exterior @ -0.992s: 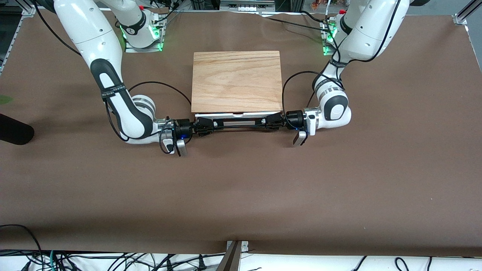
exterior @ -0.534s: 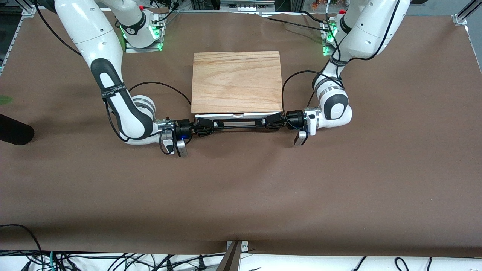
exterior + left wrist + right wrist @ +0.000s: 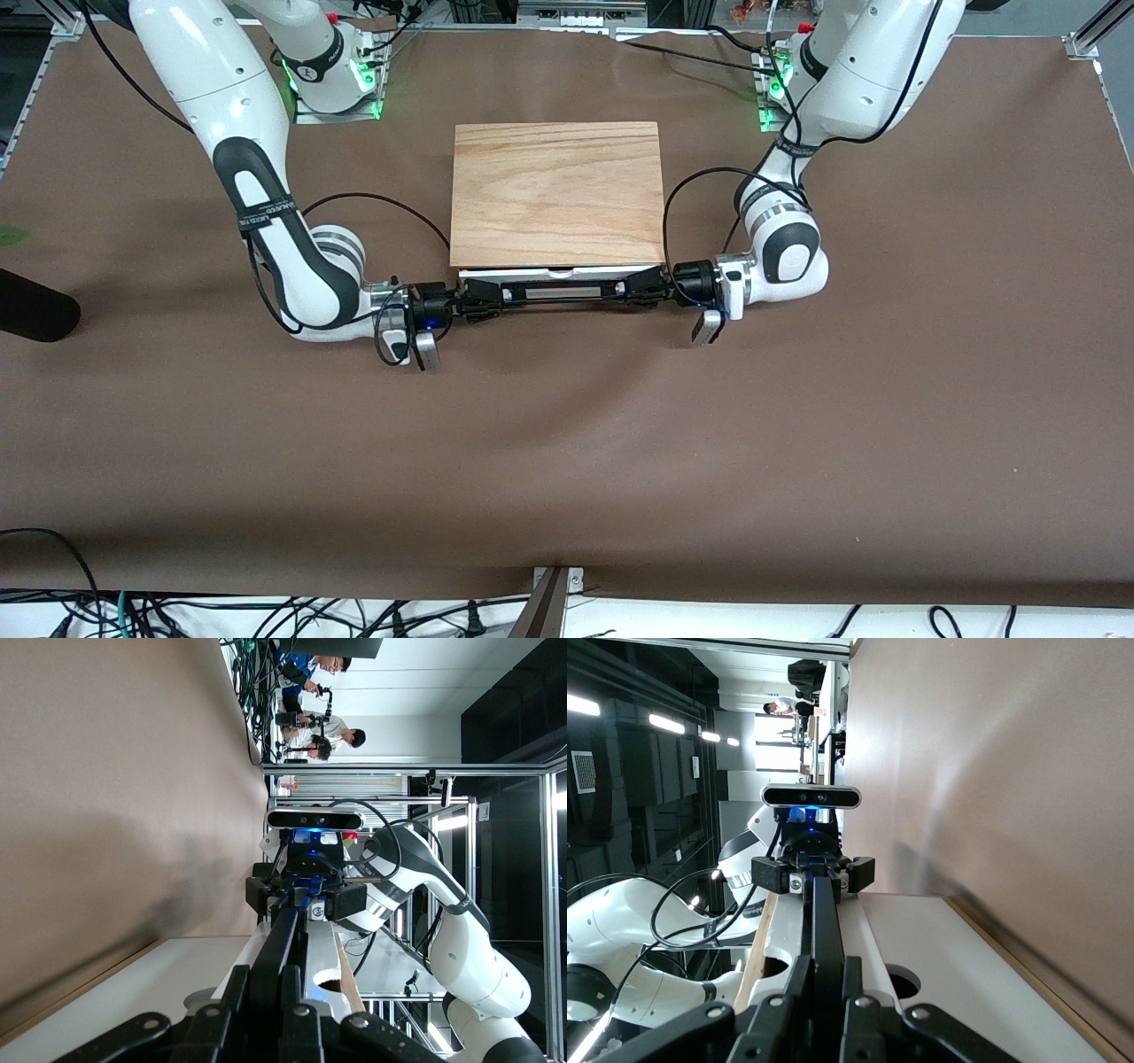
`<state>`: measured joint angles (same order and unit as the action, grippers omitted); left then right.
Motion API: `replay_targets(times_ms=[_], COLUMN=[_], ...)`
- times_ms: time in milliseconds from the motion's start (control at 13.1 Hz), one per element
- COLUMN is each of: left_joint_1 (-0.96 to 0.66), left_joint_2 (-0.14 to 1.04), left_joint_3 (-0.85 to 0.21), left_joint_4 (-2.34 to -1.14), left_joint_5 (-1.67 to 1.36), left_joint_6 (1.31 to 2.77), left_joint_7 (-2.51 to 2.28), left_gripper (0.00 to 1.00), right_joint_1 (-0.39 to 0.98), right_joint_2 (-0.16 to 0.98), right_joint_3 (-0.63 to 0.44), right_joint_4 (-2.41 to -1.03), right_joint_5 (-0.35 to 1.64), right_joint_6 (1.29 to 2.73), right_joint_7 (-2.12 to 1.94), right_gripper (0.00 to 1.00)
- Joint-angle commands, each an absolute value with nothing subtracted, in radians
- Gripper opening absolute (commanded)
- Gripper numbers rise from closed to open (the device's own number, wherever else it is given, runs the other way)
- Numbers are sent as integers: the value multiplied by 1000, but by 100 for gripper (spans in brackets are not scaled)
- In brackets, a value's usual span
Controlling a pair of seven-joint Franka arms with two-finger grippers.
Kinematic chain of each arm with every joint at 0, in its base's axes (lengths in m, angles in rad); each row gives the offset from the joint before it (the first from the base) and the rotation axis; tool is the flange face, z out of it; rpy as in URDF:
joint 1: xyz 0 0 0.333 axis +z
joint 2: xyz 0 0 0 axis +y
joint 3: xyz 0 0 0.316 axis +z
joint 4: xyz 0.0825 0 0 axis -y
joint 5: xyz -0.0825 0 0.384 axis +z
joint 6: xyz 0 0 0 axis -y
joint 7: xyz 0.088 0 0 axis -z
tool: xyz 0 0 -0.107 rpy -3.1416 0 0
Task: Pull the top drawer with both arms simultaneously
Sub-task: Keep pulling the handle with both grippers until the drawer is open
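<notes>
I see both claws clamped on the long black handle (image 3: pixel 563 295) of the top drawer (image 3: pixel 560 276), one at each end. The left claw (image 3: pixel 644 285) grips the end toward the left arm's side, the right claw (image 3: pixel 478 297) the other end. The drawer sits just under the light-wood cabinet top (image 3: pixel 558 191), mid-desk (image 3: pixel 567 461), barely out.

Left gripper (image 3: pixel 266 1014) clamped on the black handle (image 3: pixel 276 952); right gripper (image 3: pixel 306 895) grips its other end — white drawer front (image 3: pixel 133 979) alongside.
</notes>
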<state>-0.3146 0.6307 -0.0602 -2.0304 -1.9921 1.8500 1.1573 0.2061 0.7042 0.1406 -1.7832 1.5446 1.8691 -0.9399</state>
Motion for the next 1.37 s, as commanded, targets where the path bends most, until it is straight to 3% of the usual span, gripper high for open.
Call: replay_targets(times_ms=[0, 458, 1297], left_joint_1=[-301, -301, -296], left_joint_2=[664, 680, 772], left_joint_3=[-60, -46, -21], left_joint_4=[-1980, -1957, -1807], left_joint_5=[-2029, -2031, -2028], left_joint_6=[1907, 1907, 1908], left_joint_7=[1155, 1150, 1055], left_gripper=[0, 0, 0], right_joint_1=[144, 144, 146], right_joint_2=[661, 667, 690], right_joint_3=[114, 114, 114], right_joint_4=[-1651, -1651, -1602], right_joint_5=[1641, 1657, 1689], right_joint_6=[1830, 1830, 1832], right_joint_7=[-804, -807, -801], right_gripper=[0, 0, 0])
